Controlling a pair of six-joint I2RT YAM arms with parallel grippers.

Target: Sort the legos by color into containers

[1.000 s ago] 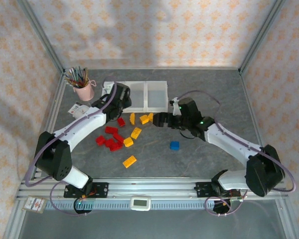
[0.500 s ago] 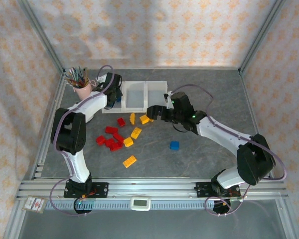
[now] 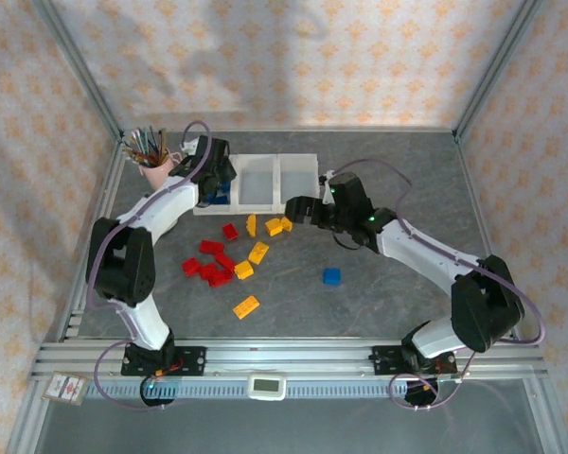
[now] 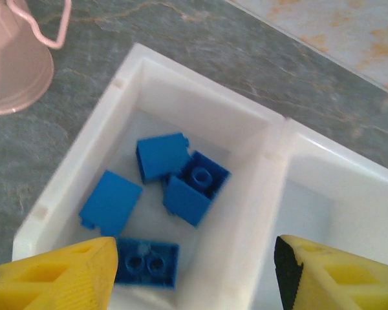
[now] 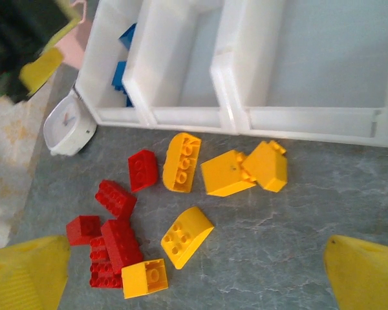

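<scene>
Left pincer (image 4: 194, 274) wide, empty, over blue legos (image 4: 187, 187) in end bin (image 4: 84, 161); pink cup (image 4: 13, 58) beside; right pincer (image 5: 194, 274) wide.

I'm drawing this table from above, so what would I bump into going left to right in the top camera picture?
Pink cup of pencils → pile of red bricks → right claw, open → lone blue brick.

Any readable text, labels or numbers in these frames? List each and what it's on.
Nothing legible.
Tag by the front rail, left end: red print, too small to read.
White box on that rail: screen too small to read.
White round object by the bins: marks blurred.
</scene>
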